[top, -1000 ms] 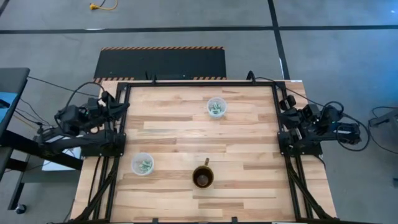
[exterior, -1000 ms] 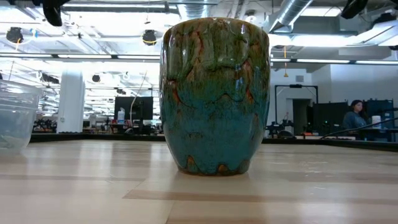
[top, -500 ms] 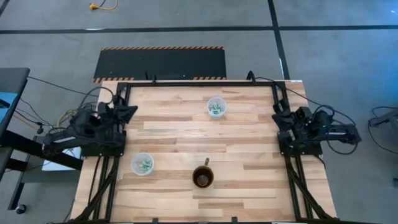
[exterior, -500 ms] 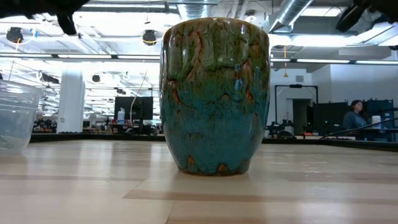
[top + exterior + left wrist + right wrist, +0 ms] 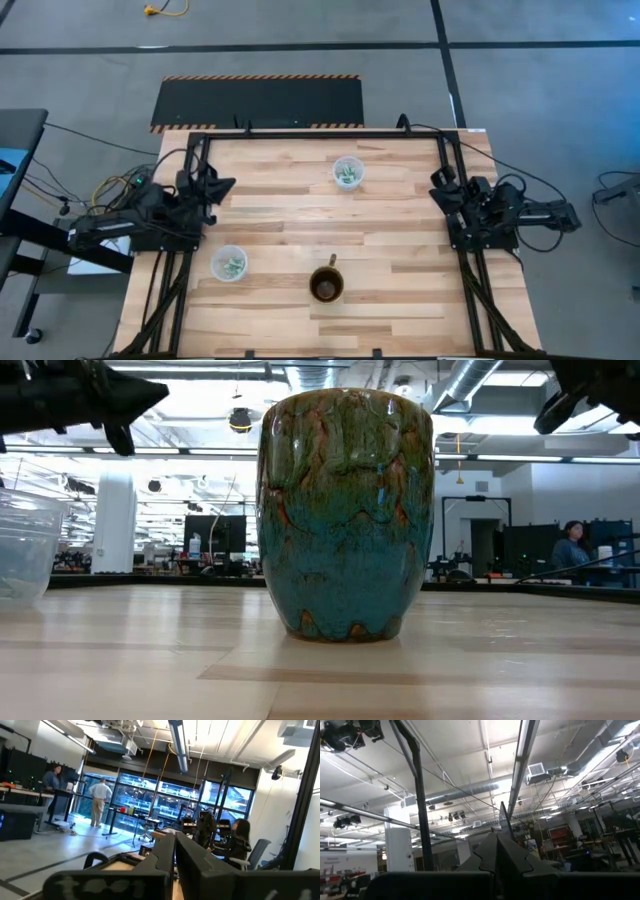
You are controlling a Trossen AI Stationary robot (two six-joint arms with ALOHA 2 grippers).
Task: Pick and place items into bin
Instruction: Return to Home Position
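Pale green-and-white items [image 5: 347, 175] lie inside the two clear bins [image 5: 216, 262], toward the table [image 5: 290, 215] centre from your left gripper [image 5: 228, 184] and right gripper [image 5: 436, 180], parked at opposite edges, fingers [image 5: 162, 859] closed together, holding nothing.

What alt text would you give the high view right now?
The left arm and right arm sit folded at the sides of a wooden table. On it: a back clear bin and front-left clear bin, both holding green-and-white packets, plus a dark mug.

A big open-plan lab: exposed ceiling ducts [image 5: 505, 378], concrete floor [image 5: 550, 85], standing desks [image 5: 121, 811] (people [image 5: 101, 794] at them).
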